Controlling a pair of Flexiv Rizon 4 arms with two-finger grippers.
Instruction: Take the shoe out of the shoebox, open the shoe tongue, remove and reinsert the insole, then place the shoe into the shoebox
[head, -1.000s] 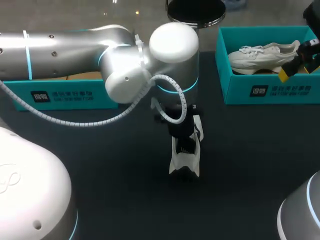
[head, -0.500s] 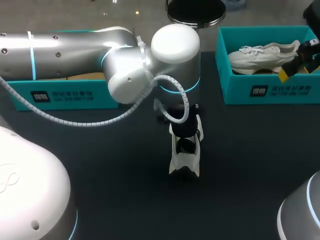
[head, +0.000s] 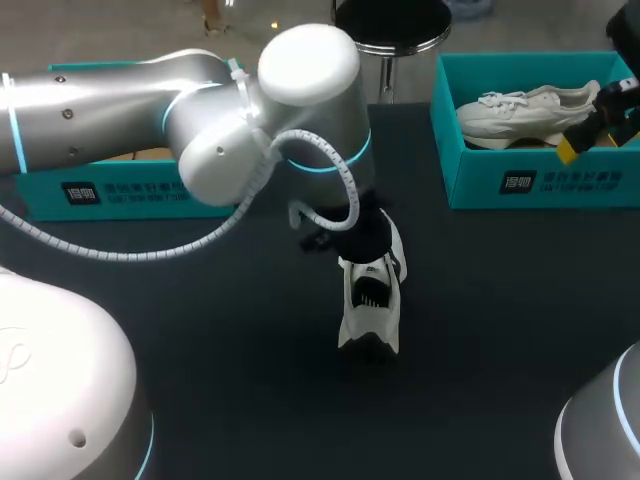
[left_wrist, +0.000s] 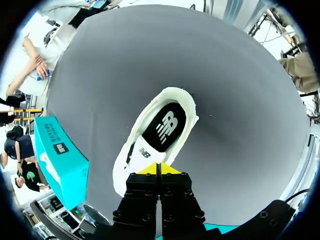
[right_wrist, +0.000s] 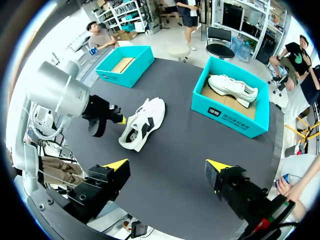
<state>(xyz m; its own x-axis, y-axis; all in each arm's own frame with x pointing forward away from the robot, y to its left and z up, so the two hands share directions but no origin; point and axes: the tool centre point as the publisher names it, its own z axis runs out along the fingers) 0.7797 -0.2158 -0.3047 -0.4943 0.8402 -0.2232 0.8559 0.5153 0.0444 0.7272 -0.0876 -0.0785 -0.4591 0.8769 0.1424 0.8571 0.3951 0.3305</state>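
A white shoe (head: 370, 305) with a black insole lies on the dark table near the middle. In the left wrist view the shoe (left_wrist: 160, 130) shows its opening and black insole just ahead of my left gripper (left_wrist: 157, 169), whose yellow tips are pressed together and shut. From the head view the left gripper (head: 362, 245) hangs over the shoe's far end. I cannot tell if it pinches anything. The empty teal shoebox (head: 120, 190) sits at the far left behind the left arm. My right gripper (right_wrist: 166, 172) is open, high above the table, with the shoe (right_wrist: 142, 122) far ahead of it.
A second teal box (head: 540, 180) at the far right holds a white sneaker (head: 525, 110). The right gripper (head: 585, 135) hangs over the table, on the near side of that box. The left arm's big elbow covers part of the left box.
The left arm's elbow has swung left and toward the far side, and its gripper has shifted slightly with it. The shoe and the right arm have stayed put.
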